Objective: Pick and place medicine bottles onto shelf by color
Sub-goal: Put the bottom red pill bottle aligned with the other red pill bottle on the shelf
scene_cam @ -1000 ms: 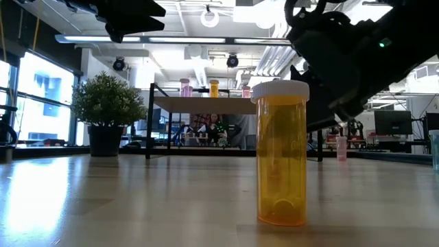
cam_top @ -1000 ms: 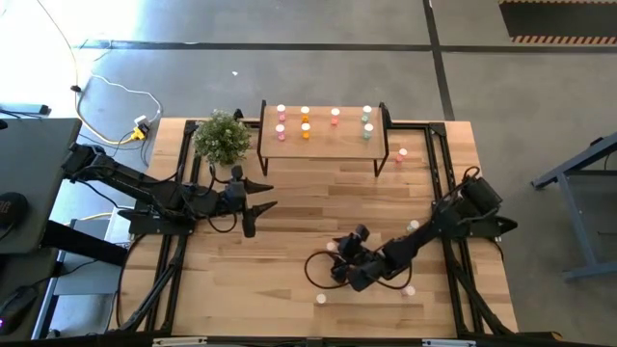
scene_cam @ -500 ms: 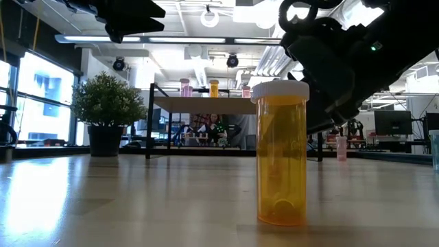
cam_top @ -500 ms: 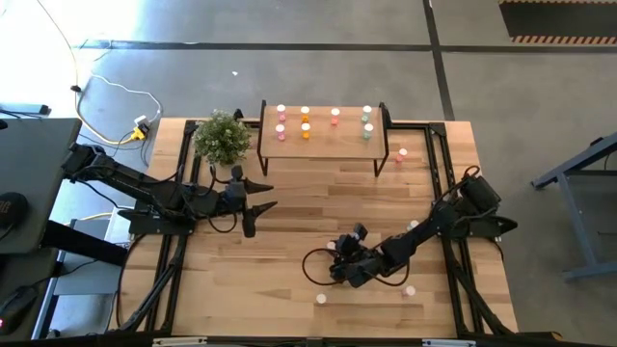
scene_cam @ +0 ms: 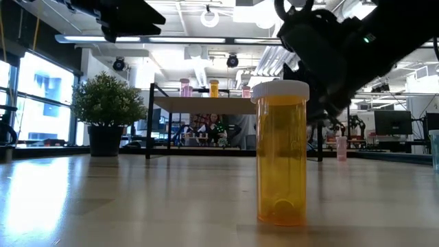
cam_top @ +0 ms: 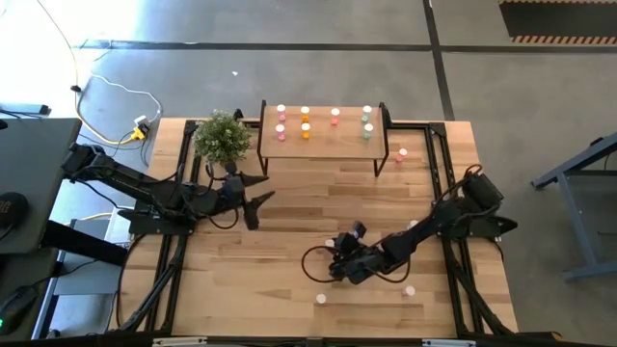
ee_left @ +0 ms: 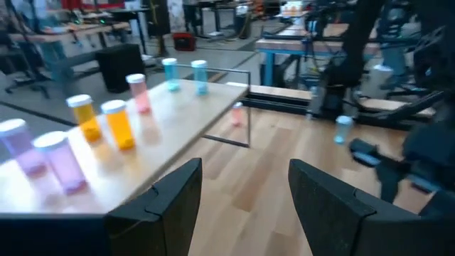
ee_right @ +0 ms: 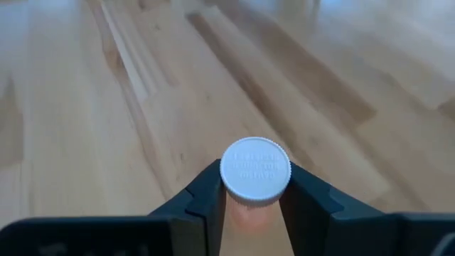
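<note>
Tabletop near edge: right gripper [ee_right: 254,206] clamps a pink bottle [ee_right: 255,173] for shelving; left gripper [ee_left: 245,188], apart, waits near shelf [cam_top: 323,145]

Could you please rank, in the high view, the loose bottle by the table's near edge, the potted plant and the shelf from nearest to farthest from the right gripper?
Measured from the right gripper:
1. Loose bottle, just toward the near edge.
2. Shelf, at the far edge.
3. Potted plant, at the far left corner.

We see bright, even light from ceiling lamps [scene_cam: 206,15] and a window [scene_cam: 41,103] at left. The surface [scene_cam: 137,199] shows soft glare. The left wrist view is motion-blurred.
</note>
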{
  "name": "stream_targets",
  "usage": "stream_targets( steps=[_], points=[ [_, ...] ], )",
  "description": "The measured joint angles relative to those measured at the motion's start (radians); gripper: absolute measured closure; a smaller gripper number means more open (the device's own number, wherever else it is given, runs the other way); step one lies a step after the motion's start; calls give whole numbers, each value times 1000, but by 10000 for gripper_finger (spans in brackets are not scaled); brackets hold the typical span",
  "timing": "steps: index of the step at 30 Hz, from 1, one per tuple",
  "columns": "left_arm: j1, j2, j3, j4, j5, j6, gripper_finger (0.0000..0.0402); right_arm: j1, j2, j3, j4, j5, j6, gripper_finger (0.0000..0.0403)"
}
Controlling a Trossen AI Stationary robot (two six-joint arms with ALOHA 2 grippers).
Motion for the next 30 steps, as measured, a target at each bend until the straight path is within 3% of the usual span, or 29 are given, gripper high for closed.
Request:
stream_targets(
  steps=[16,30],
  points=[
    [64,-46,-1,7,-16,67,200,-220,-346,0,8,-9,-415,299],
    [197,-46,-1,46,44,134,200,-592,-600,0,9,-285,-729,299]
  ],
)
